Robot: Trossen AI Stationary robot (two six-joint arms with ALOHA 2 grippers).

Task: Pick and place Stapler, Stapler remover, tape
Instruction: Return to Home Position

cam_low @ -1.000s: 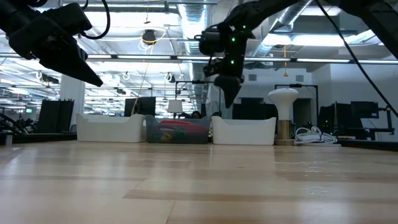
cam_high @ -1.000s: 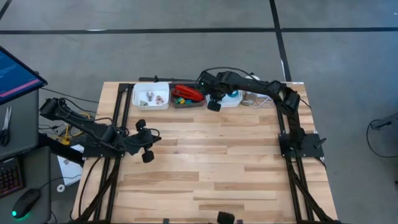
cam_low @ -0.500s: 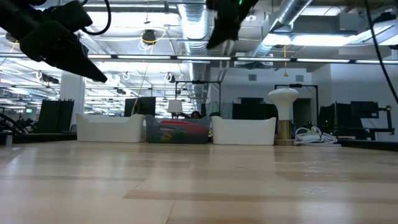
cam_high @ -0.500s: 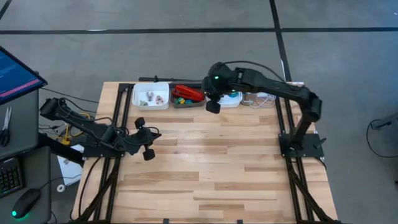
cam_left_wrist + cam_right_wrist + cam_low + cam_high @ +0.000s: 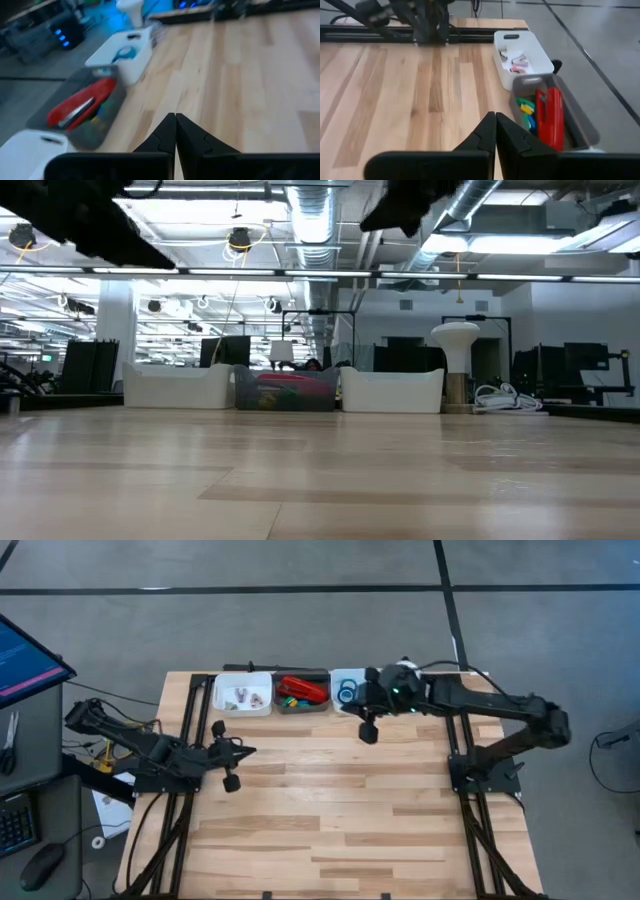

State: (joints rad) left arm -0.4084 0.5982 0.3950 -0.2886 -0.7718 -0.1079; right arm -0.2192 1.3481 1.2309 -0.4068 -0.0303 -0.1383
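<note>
Holding the stapler (image 5: 303, 689), the grey bin (image 5: 302, 709) adjoins a white bin (image 5: 337, 672) with tape (image 5: 346, 693).

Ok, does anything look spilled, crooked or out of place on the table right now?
Nothing stands out. The stapler lies inside the grey bin, the tape sits in the right white bin, and small pieces lie in the left white bin. The left gripper and right gripper are shut, held above the table.

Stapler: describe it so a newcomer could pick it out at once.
On the wooden table, three bins line the top edge in the high view; take the grey middle bin, between the left white bin and right white bin. The stapler is the long bright-red bar inside, dwarfing the small green, yellow and blue bits beside it.
</note>
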